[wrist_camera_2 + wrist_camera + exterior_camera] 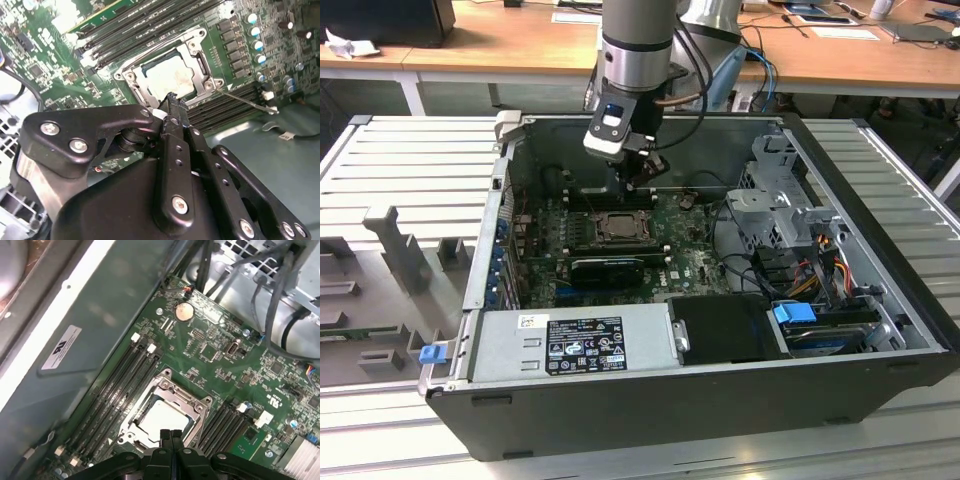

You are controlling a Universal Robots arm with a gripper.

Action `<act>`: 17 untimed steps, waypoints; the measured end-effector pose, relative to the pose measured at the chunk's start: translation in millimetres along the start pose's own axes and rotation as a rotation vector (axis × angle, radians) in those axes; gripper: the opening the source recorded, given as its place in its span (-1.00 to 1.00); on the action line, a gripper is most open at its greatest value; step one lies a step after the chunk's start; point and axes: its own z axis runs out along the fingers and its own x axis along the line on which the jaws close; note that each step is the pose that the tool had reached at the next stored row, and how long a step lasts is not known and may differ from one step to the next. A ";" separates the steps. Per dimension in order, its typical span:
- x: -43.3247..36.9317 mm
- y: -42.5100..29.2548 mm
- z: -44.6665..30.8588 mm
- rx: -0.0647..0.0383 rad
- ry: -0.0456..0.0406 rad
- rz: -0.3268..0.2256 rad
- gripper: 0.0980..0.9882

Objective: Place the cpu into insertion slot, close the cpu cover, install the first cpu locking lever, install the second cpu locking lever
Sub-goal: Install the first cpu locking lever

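Observation:
The cpu (169,80) (161,418) lies flat in the insertion slot (617,226), its pale metal top showing through the cut-out of the cpu cover (200,62) (172,390). The cover lies down over the chip. A thin metal locking lever (247,100) slants out from one socket corner over the memory slots. My gripper (636,183) (172,99) (170,432) hangs just above the socket's edge, its black fingers shut together with nothing between them.
The socket sits on a green board inside an open computer case (880,330). Long black memory slots (117,385) flank it, a black card (607,268) lies beside it, and a drive cage with cables (790,215) stands at the exterior view's right.

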 end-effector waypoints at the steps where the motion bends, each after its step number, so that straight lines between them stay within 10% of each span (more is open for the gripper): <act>1: 0.0 0.0 0.0 0.000 0.0001 -0.015 -0.98; 17: 0.0 0.1 0.3 0.001 0.0008 -0.194 -0.98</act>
